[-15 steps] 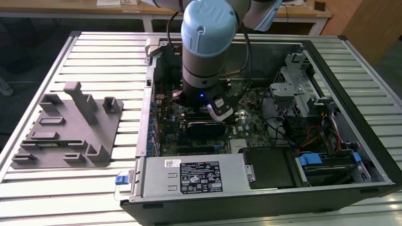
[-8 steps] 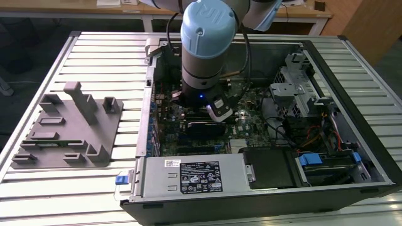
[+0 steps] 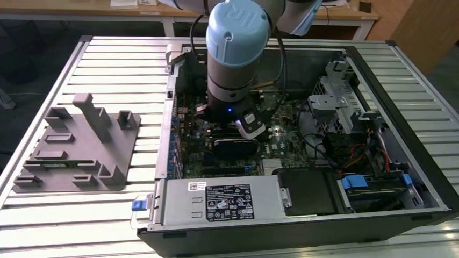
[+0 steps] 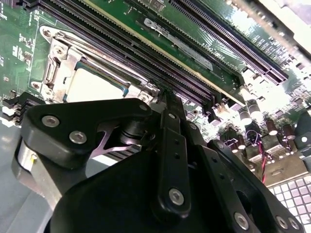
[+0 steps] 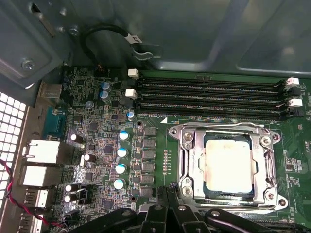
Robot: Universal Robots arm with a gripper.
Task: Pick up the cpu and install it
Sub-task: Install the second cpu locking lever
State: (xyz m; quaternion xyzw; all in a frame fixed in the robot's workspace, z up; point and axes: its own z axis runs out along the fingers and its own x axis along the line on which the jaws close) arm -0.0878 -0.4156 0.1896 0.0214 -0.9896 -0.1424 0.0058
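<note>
Arm cap (image 3: 240,19): pale logo letters;
Power supply sticker (image 3: 229,202): black, white print, too small to read;
White sticker (image 3: 195,186): barcode strip, unreadable;
Cable tag (image 5: 134,39): dark marks, illegible;
Motherboard (image 4: 170,39): white silkscreen, blurred

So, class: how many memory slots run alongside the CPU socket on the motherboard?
4 memory slots, parallel in the first wrist view, stacked between the case wall and the socket holding the cpu. White latches mark their ends. The gripper may hide other parts nearby.
</note>
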